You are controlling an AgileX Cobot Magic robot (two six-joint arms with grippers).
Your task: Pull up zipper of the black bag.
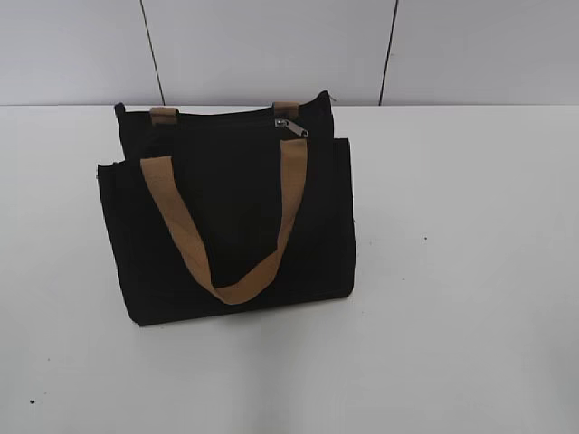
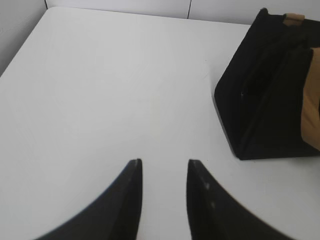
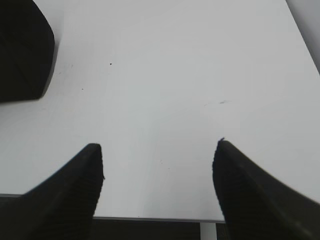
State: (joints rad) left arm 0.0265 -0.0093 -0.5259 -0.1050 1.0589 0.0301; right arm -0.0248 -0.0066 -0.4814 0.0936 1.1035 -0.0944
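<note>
the left gripper (image 2: 162, 172) hangs over bare desk (image 1: 470, 271) near the front left corner, fingers parted a little with nothing between them, well apart from the bag (image 1: 226, 226); i'd say it waits there so it can come in and steady the side panel. the bag stands upright toward the back edge, left of the middle, pocket panel to the front, one tan handle (image 1: 222, 235) drooped down its face, which leaves the top seam clear. the zipper (image 1: 291, 127) sits on that seam toward its right end, a small silvery pull tipped to the right, within easy reach from that side. the right gripper (image 3: 157, 157) hovers by the front edge, jaws spread wide and empty, the bag only a dark corner off to its left. the desk is matte white with a few dark specks, and pale wall panels (image 1: 271, 45) with dark seams rise behind the back edge.
</note>
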